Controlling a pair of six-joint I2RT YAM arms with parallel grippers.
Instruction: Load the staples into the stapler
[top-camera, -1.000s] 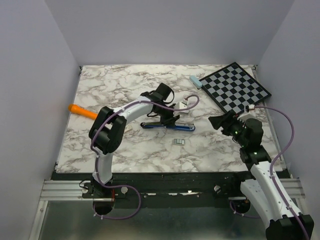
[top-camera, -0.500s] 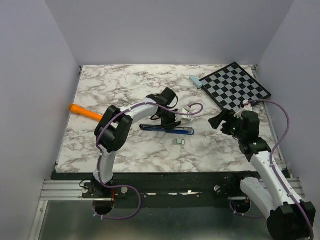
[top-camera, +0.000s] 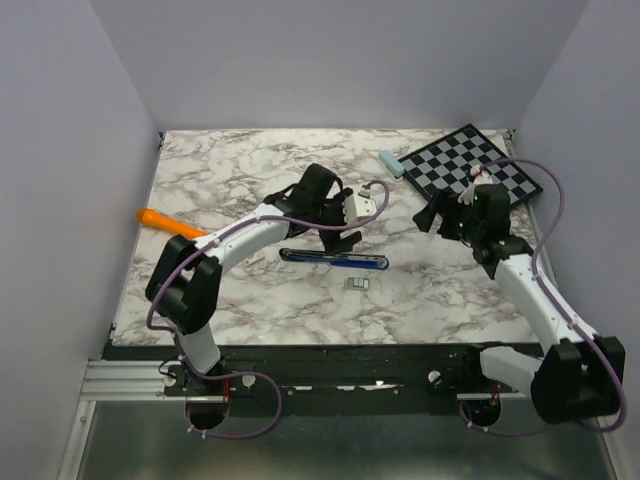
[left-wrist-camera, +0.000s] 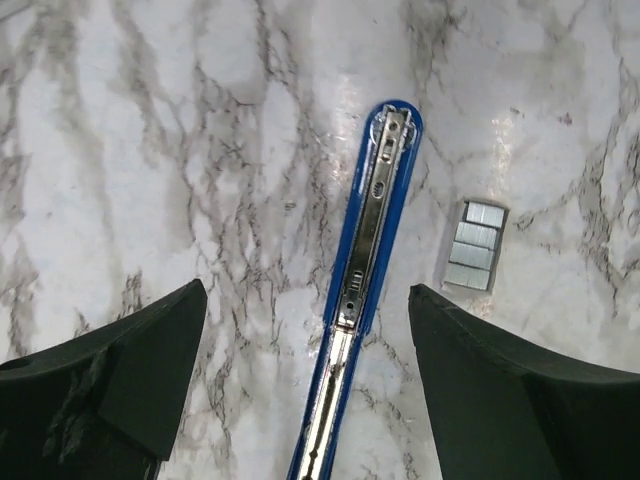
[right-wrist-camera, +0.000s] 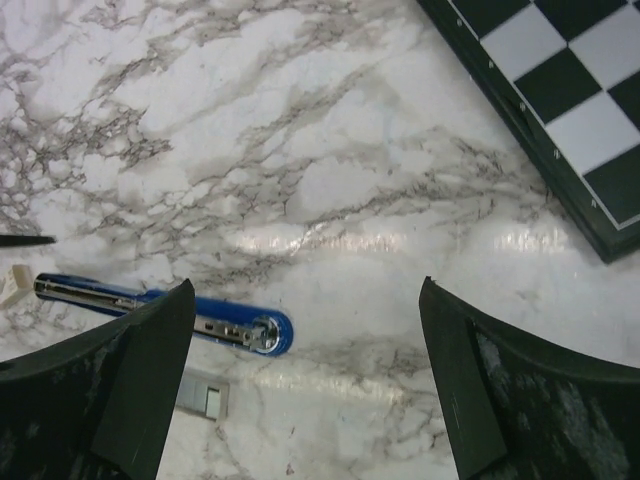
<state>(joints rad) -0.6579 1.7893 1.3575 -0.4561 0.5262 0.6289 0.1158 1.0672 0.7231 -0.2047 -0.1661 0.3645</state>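
Bench (top-camera: 221, 315): slick marble, so anything nudged will slide rather than stay put. Checkerboard (top-camera: 470, 175) at the far right corner, right arm close beside it; a wide swing could clip its edge.

Left tool (left-wrist-camera: 306, 300): fingers spread wide, holding nothing, above the stapler (left-wrist-camera: 365, 270). Right tool (right-wrist-camera: 307, 285): also wide and empty, over bare marble between board and stapler. Both arms point in at the same small spot, so the main risk is wrists or cables fouling each other if both go in together.

Stapler lies mid-bench, flat, silvery channel facing up, unheld. Risk: pressing a strip in could spin or skate it with nothing pinning it. One tool likely needs to brace it.

Staples (left-wrist-camera: 476, 245): small silvery block flat on the bench, just beside the stapler toward the near edge, not touching. Biggest worry: thin and low, so fingers may scrape the marble and miss. The block looks segmented, so a hard pinch could break it apart. A tilted strip would jam at the channel.
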